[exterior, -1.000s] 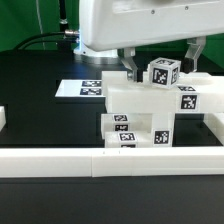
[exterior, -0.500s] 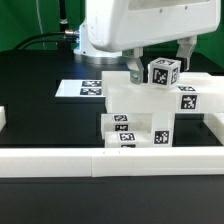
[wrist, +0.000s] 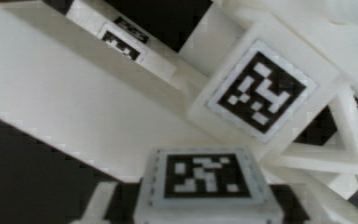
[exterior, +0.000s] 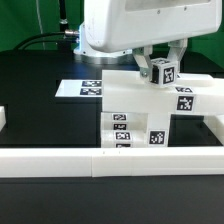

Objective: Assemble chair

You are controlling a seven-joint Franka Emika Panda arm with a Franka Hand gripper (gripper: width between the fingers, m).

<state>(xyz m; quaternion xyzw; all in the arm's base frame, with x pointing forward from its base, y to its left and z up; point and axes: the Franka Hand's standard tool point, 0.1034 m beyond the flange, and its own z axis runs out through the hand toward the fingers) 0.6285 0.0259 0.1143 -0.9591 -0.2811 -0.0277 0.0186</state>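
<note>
Fingers [exterior: 147,64] closed in since a second ago: then both stood wide of the post, now the pair presses on its two opposite sides. The chair has shifted slightly left; everything else sits as it did.

Nearest in the exterior view is one long low white plastic rail [exterior: 60,160] across the front. It has a side run going back on the exterior view's right and a short stub at the left edge.

Just behind the rail is one small white plastic model chair [exterior: 140,97], partly built, standing on the black table [exterior: 40,120]. Parts counted:
- one wide chunky slab on top
- blocky pieces stacked under it
- one white square post [exterior: 164,74] sticking up from the slab, toward the exterior view's right

Black-and-white square tags:
- two tagged faces on the post head
- one on the slab's front edge
- at least three on the lower blocks

One two-finger gripper [exterior: 162,66] comes down from the white arm housing. It is narrow and clamped on the post head. The wrist view shows the square post [wrist: 202,178] tag close up. A bigger tilted tagged face of the chair [wrist: 261,88] sits just beside it. The fingers are not clear in that view.

Farther back, one thin flat white marker board [exterior: 72,88] lies on the table, partly hidden by the chair, with two tags showing. The wrist view does not catch the marker board [wrist: 119,38].
</note>
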